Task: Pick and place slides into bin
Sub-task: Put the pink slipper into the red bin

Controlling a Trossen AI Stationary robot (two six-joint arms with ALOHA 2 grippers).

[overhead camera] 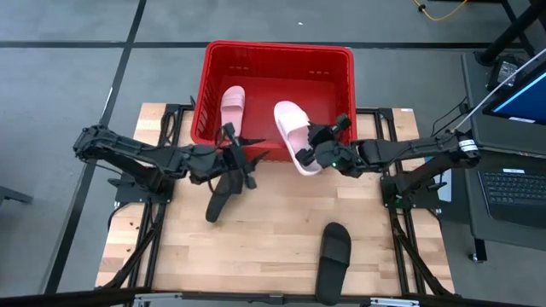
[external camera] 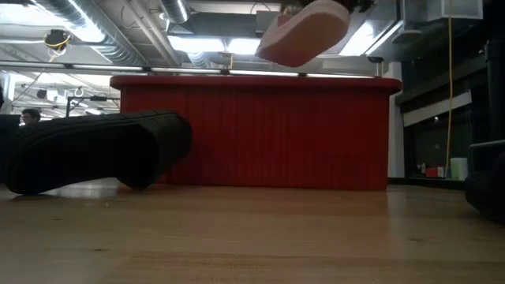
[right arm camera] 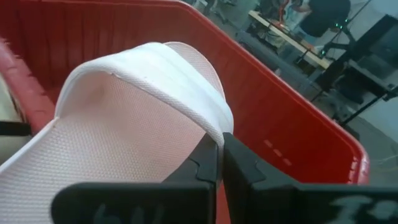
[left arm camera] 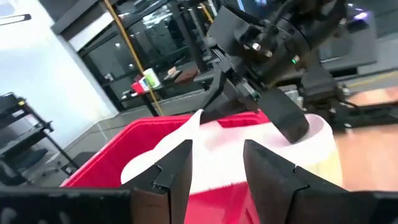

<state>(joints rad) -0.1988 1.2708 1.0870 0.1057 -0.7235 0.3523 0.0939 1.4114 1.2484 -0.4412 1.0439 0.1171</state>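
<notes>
Near edge of the counter (overhead camera: 256, 247): one black slide (overhead camera: 333, 258) lies flat, well apart from both arms. Mid-counter: second black slide (overhead camera: 223, 193) lies tilted just below the left claw (overhead camera: 236, 153); in the low view it sits on the wood in front of the bin's wall. Left claw's fingers (left arm camera: 177, 174) stand apart with nothing between them; it hangs over the bin's near rim, just above the black slide, not gripping it.

Right claw (overhead camera: 312, 147) is clenched on the edge of a pink slide (overhead camera: 294, 135); the right wrist view shows its fingers (right arm camera: 239, 171) pinched together on the strap's rim. That slide hangs tilted over the bin's near wall, part inside, part outside, clear of the counter; the low view shows it above the rim.

Farther back: the red bin (overhead camera: 341, 94) sits at the counter's far edge, with the other pink slide (overhead camera: 232, 106) lying inside it toward its left side.
</notes>
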